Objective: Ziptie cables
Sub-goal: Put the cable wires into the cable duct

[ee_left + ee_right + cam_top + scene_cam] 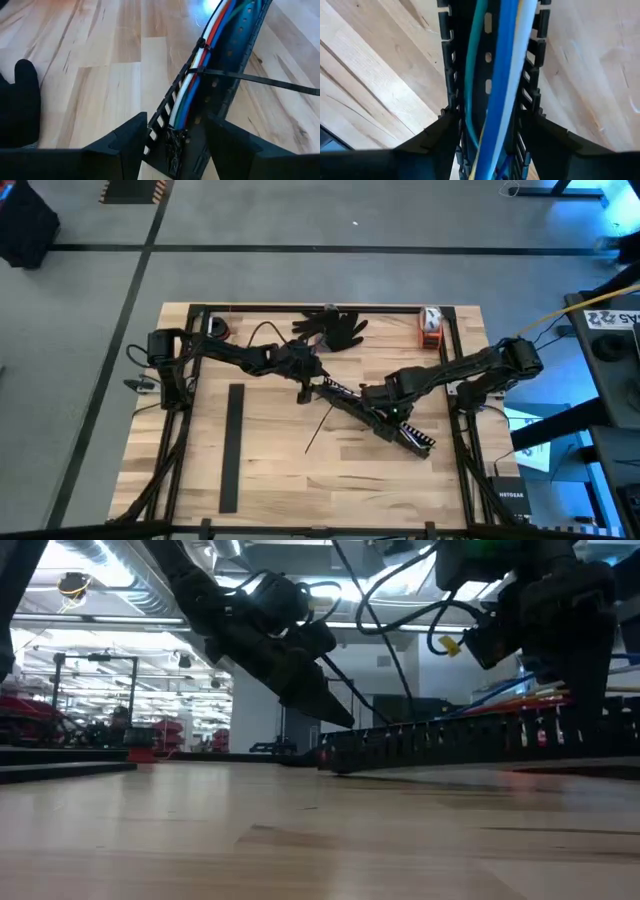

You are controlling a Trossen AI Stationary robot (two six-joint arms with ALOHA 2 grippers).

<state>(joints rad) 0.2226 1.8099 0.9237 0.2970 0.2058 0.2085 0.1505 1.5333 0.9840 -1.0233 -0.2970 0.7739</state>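
Observation:
A long black slotted bar lies slantwise across the table's middle, with a bundle of cables, white, red and blue, running along its channel. A black ziptie loops round the bundle and bar, and its thin tail trails over the wood. My left gripper is open just above the bar's far-left end. My right gripper is shut on the bar near its middle, over blue, white and teal cables. My left gripper's two fingers stand apart over the bar's end and clamp nothing. The fingers slant down from the table's left and point along the bar. My right gripper pinches the bar's two slotted side walls between its fingers. It comes from above. The cables run on between the fingers inside the channel.
A flat black strip lies on the table's left half. A pair of black gloves lies at the far edge, and an orange-and-white thing at the far right corner. Bare wood shows along the near side.

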